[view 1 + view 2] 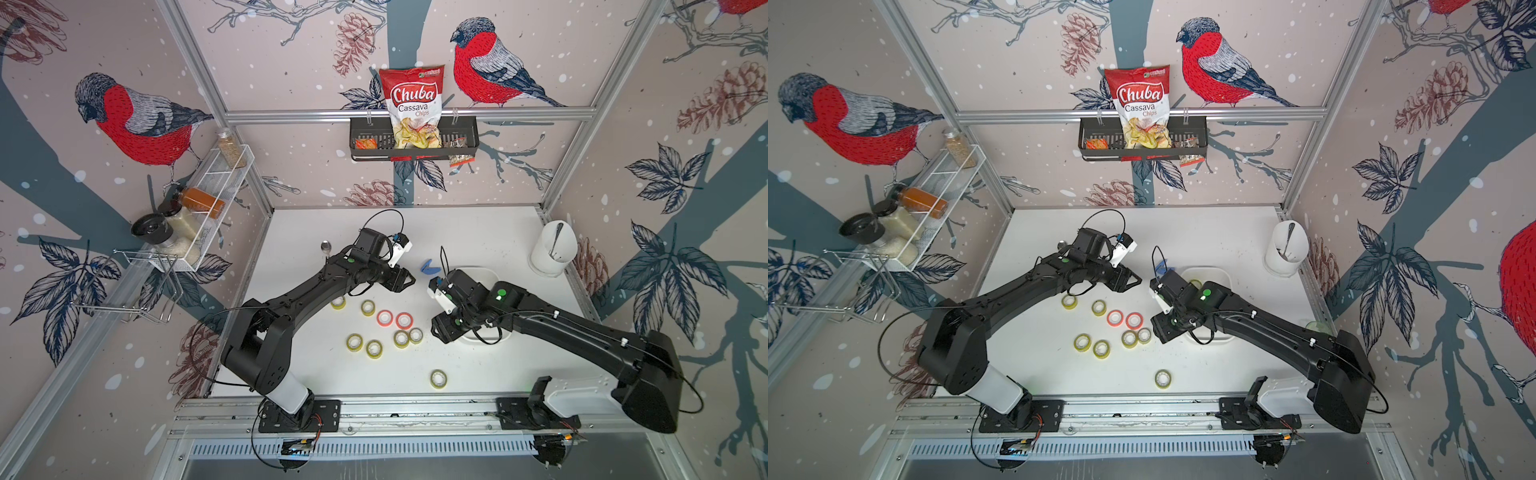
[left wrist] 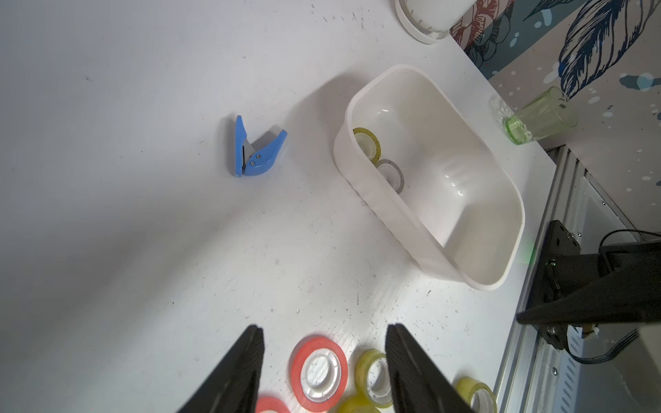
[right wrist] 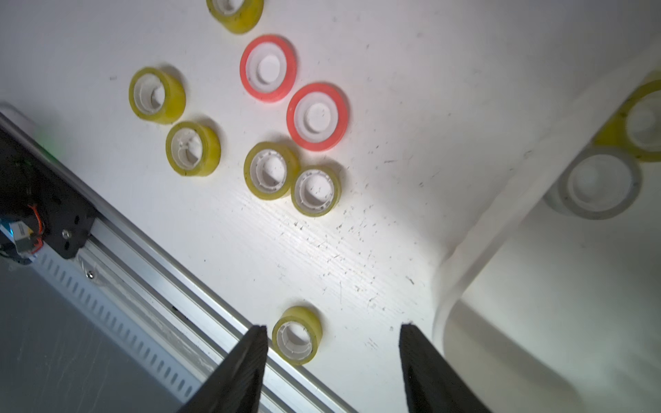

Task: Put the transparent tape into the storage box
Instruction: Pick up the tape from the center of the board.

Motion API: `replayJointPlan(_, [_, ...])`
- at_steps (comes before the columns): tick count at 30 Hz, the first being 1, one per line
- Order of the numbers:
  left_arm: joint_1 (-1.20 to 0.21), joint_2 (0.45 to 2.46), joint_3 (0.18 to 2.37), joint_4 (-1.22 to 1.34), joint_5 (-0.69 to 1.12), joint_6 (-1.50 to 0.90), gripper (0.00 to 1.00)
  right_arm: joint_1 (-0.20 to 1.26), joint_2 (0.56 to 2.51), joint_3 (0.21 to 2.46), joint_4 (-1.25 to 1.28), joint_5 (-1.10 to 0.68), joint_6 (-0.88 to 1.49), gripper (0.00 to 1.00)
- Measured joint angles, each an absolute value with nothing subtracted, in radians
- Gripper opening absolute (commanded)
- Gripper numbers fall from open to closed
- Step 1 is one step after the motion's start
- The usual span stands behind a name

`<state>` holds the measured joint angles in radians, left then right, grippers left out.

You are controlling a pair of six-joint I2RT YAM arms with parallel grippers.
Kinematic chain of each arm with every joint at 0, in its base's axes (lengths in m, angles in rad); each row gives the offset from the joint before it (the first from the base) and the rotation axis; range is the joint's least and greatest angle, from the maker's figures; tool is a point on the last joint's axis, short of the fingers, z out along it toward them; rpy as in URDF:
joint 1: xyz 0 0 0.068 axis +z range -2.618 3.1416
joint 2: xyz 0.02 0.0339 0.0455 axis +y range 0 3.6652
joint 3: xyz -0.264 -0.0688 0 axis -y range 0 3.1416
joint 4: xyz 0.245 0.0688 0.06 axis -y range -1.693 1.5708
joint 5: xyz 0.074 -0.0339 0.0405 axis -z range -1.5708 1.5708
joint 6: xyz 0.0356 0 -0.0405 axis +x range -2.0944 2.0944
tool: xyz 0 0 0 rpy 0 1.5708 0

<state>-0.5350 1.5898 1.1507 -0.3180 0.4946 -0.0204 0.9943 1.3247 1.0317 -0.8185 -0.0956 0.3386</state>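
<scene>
1. My left jaws stand apart, empty, near the middle of the tabletop (image 1: pixel 332 374).
2. My right jaws are apart too, gripping nothing (they hover at the 9 o'clock edge of the storage box (image 2: pixel 386 214)).
3. The storage box sits toward 3 o'clock, two rolls (image 2: pixel 368 143) inside.
4. Loose transparent tape (image 1: pixel 354 341) lies from centre to 6 o'clock.

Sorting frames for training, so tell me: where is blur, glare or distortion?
Right wrist view: the storage box rim is near and blurred, table sheen mid-frame. Left wrist view: sharp, small glints inside the box. Both top views: the wide-angle lens splays the frame posts outward.
</scene>
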Motion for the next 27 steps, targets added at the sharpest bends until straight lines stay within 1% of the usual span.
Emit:
replayJointPlan(5, [-0.511, 1.588, 1.146, -0.313, 0.497, -0.028, 0.60, 1.092, 1.353, 0.997, -0.832, -0.099, 0.392, 0.65])
replayJointPlan(11, [-0.488, 1.591, 1.146, -0.308, 0.497, -0.049, 0.59, 1.165, 1.373, 0.938, -0.814, -0.107, 0.478, 0.64])
replayJointPlan(27, [-0.482, 1.604, 1.147, -0.304, 0.501, -0.055, 0.59, 1.203, 1.443, 0.854, -0.703, -0.141, 0.678, 0.64])
